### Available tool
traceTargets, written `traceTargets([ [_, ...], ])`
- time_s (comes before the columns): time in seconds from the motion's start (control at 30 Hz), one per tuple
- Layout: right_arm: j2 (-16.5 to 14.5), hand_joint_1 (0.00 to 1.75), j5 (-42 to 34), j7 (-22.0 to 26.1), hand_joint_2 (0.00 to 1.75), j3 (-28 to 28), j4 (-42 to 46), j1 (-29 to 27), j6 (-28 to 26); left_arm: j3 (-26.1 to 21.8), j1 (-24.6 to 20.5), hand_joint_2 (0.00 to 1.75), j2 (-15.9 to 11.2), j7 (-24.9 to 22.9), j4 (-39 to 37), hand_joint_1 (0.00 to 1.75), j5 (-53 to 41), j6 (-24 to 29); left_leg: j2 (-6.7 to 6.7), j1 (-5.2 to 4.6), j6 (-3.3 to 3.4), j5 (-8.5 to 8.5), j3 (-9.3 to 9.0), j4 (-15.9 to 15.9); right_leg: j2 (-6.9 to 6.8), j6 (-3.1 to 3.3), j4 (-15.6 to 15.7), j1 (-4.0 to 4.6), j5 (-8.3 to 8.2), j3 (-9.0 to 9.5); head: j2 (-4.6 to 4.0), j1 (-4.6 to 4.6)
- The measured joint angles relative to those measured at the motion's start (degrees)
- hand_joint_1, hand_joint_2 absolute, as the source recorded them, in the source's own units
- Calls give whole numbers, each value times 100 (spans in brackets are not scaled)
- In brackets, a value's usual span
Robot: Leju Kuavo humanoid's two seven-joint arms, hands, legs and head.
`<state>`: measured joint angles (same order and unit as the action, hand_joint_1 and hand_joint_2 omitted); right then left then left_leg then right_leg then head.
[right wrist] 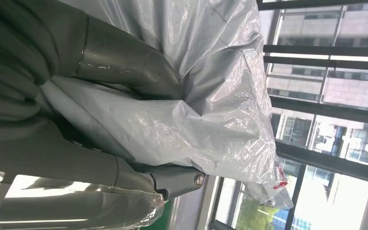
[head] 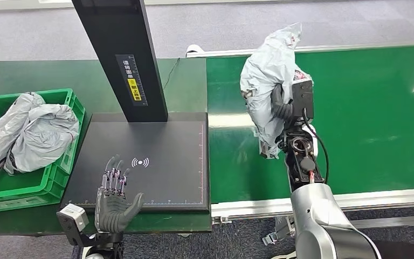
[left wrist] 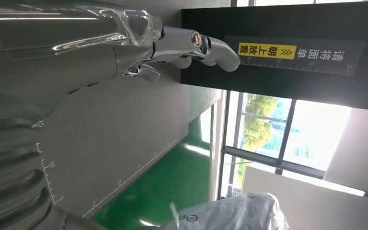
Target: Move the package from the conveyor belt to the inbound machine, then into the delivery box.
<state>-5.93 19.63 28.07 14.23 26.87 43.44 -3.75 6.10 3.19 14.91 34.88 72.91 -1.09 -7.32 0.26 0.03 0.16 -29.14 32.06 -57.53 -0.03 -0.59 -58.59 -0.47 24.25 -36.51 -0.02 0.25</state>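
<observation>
A crumpled grey plastic package hangs lifted above the green conveyor belt, gripped by my right hand. Up close, the thumb and fingers dig into the package's shiny film. To its left lies the inbound machine's black scan pad with its black post. My left hand hovers open over the pad's near left corner, fingers spread and holding nothing; its fingers reach toward the post. The green delivery box stands at the far left.
Grey packages lie in the delivery box. The belt's metal rail runs along the near edge. A yellow label marks the post. Windows and grey floor lie beyond.
</observation>
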Motion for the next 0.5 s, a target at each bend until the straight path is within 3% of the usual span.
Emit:
traceTargets([
  [0.33,-6,175,-1641,713,175,190,1266,-392,-366,-1,4,175,0,103,-2,0,62,167,-5,0,0,0,6,0,-1,-1,-1,0,1,-2,0,1],
  [0.4,-33,175,-1796,672,175,124,1644,-563,-94,-1,4,175,0,125,-3,0,67,187,-2,0,0,-2,10,1,0,-1,-1,-1,1,-3,0,1],
  [0.5,-87,175,-1864,526,175,-195,1985,-778,782,0,-13,175,0,172,-24,0,68,174,11,0,-3,-6,10,2,6,0,0,0,1,-6,0,-1],
])
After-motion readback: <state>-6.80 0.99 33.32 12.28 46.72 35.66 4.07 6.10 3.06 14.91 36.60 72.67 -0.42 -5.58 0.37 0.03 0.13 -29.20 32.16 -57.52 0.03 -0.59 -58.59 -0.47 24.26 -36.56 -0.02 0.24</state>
